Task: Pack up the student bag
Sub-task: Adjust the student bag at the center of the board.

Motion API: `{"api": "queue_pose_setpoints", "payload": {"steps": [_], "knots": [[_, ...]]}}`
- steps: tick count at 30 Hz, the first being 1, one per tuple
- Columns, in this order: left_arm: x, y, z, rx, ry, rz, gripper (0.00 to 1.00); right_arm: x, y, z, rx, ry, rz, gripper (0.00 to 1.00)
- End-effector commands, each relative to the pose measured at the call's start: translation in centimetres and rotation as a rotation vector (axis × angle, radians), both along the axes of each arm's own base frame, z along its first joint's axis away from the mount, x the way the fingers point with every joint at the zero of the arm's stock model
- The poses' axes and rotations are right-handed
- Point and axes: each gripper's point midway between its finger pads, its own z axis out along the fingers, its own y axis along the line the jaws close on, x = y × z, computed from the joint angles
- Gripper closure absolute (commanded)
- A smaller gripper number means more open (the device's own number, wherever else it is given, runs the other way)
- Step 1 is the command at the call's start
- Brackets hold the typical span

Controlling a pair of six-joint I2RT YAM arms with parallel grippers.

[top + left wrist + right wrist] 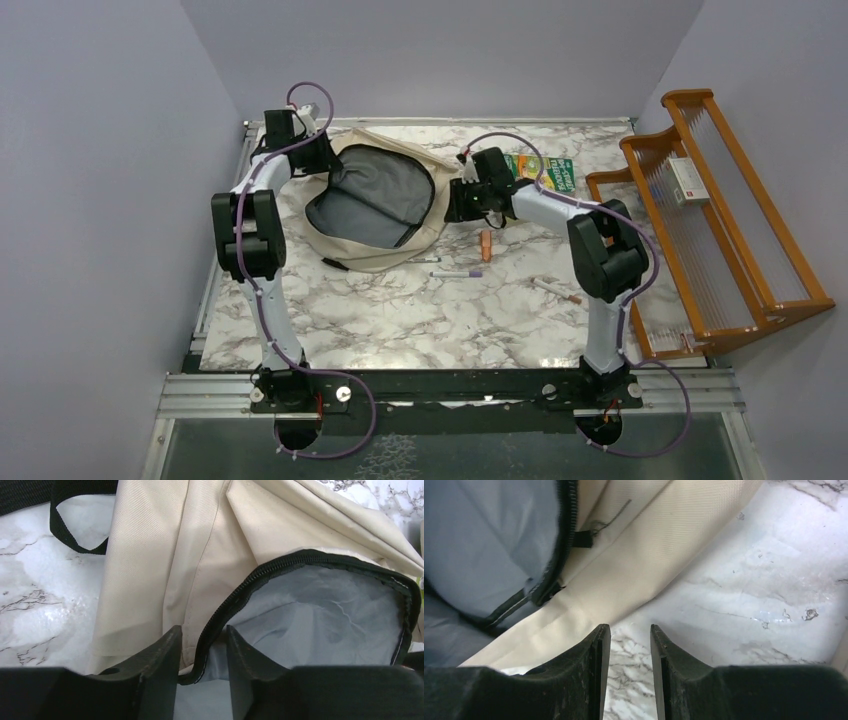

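Marker [457, 273], green book [547, 172] beside student bag [375, 200]

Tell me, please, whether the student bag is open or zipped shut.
Open: the student bag gapes wide, its grey lining showing inside the black zipper edge.

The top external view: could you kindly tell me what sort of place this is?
Probably a robot lab work cell: the left arm and right arm are bolted to a rail at a marble-patterned table, enclosed by plain walls.
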Motion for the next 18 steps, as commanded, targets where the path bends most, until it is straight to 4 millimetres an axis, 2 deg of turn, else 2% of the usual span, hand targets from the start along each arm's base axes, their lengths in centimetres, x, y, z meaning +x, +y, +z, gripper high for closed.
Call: {"api": "queue_pose_setpoints", "payload": {"steps": [1, 5, 6, 9, 14, 18], "knots": [[1.1, 0.8, 0.4, 0.012, -0.016, 0.025, 0.54, 0.0, 0.6, 5.6, 0.101, -0.129, 0.044, 0.60], [1.4, 1.4, 1.3, 0.037, -0.031, 0.061, 0.42, -0.6, -0.4, 7.6, 0.114, -0.175, -0.008, 0.60], [1.4, 1.6, 1.7, 0.040, -0.035, 0.073, 0.33, -0.6, -0.8, 7.8, 0.107, -0.185, -0.030, 0.60], [1.1, 2.1, 3.2, 0.054, -0.056, 0.116, 0.24, -0.4, -2.6, 8.8, 0.069, -0.221, -0.125, 0.57], [0.0, 3.0, 5.0, 0.079, -0.085, 0.183, 0.20, 0.0, -5.1, 10.1, 0.012, -0.274, -0.255, 0.53], [-1.2, 3.3, 6.2, 0.089, -0.110, 0.223, 0.19, 0.3, -6.9, 9.9, -0.032, -0.276, -0.345, 0.49]]}}
